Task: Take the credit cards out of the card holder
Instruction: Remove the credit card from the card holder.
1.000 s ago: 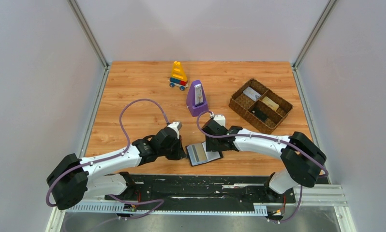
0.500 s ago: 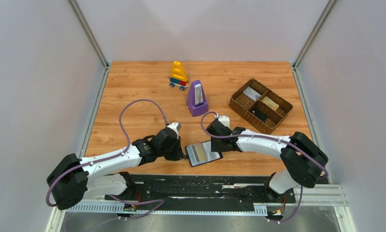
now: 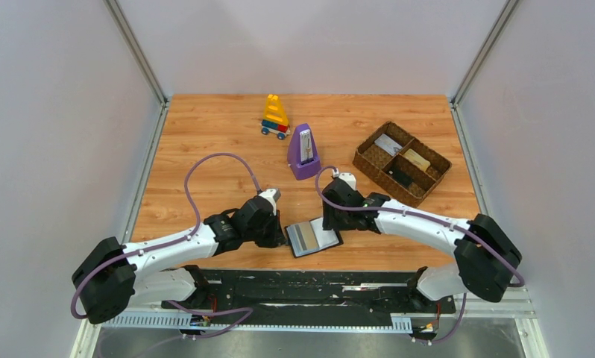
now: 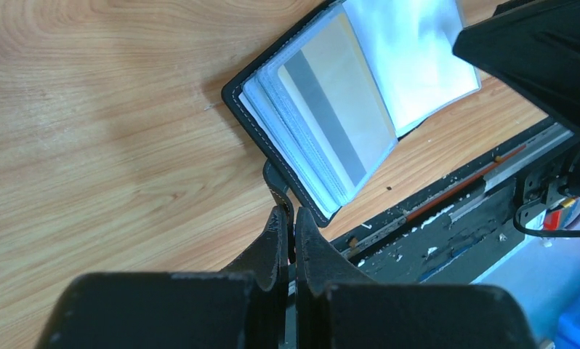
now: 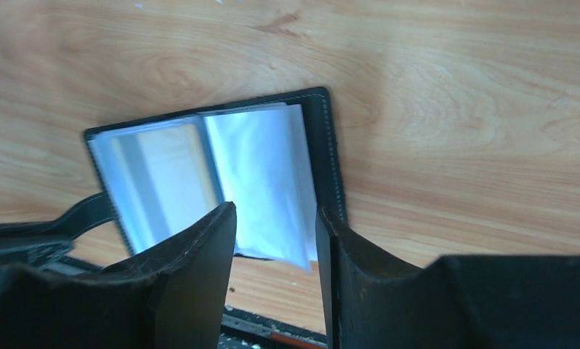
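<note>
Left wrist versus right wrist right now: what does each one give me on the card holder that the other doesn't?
Left wrist only: the left gripper pinched shut on the card holder's black strap, and the stacked sleeve edges seen from the side. Right wrist only: the right gripper, jaws open, above the empty-looking clear sleeve on the holder's right half. Both: the holder lying open on the wooden table, with a pale card bearing a grey stripe in the top sleeve of its left half.
</note>
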Controlling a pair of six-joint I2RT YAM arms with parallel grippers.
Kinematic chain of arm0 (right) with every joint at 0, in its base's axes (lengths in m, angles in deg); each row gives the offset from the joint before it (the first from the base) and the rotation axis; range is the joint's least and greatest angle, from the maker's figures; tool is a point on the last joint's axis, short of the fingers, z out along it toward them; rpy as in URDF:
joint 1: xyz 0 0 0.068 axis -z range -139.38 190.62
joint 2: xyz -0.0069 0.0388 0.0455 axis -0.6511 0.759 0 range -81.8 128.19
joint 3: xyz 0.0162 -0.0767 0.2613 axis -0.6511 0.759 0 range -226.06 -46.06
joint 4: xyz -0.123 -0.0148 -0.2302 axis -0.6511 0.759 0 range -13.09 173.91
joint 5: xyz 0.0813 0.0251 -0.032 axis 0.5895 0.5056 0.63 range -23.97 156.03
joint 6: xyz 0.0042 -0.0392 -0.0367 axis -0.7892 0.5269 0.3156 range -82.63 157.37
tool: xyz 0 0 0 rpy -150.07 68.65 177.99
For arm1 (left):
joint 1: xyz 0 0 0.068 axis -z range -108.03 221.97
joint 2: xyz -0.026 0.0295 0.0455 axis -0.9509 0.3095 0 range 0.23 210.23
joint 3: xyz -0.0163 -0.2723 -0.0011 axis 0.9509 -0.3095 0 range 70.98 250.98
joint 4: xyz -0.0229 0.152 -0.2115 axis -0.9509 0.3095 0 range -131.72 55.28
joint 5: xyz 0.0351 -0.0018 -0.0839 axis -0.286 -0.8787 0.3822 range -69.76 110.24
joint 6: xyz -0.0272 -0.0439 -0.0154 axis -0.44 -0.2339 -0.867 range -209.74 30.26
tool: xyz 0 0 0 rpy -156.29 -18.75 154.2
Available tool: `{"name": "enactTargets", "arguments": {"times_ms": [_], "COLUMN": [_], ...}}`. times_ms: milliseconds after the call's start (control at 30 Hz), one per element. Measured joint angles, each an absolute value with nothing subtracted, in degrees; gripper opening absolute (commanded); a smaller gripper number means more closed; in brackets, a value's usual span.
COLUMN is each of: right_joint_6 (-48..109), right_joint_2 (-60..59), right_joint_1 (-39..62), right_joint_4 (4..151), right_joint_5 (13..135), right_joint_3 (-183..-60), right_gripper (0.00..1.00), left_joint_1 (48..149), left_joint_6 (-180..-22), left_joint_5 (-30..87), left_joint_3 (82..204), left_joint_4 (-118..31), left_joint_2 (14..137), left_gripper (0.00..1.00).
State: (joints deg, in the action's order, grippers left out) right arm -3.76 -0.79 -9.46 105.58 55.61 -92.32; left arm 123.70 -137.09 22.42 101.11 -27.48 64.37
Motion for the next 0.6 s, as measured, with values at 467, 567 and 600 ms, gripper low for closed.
{"name": "enactTargets", "arguments": {"times_ms": [467, 567, 600], "right_joint_6": [-1.09, -1.03, -1.07], "right_joint_2": [-7.59, -5.12, -4.11], "right_joint_1": [-9.94, -9.94, -9.94], "right_joint_4": [104.0, 102.47, 101.82], "right_joint_5": [63.17, 64.92, 65.78], "right_joint_3": [-96.38, -96.38, -96.36], "right_gripper": [0.56, 0.59, 0.59], "left_joint_1": [123.7, 123.7, 123.7], "left_joint_6": [-137.11, -137.14, -137.14], "left_joint_5": [23.25, 23.25, 23.27], "left_joint_3": [101.11, 101.11, 101.11], "left_joint_4": [-27.89, -27.89, -27.89], "left_joint_2": [63.78, 63.34, 63.23], "left_gripper": [0.0, 0.0, 0.0]}}
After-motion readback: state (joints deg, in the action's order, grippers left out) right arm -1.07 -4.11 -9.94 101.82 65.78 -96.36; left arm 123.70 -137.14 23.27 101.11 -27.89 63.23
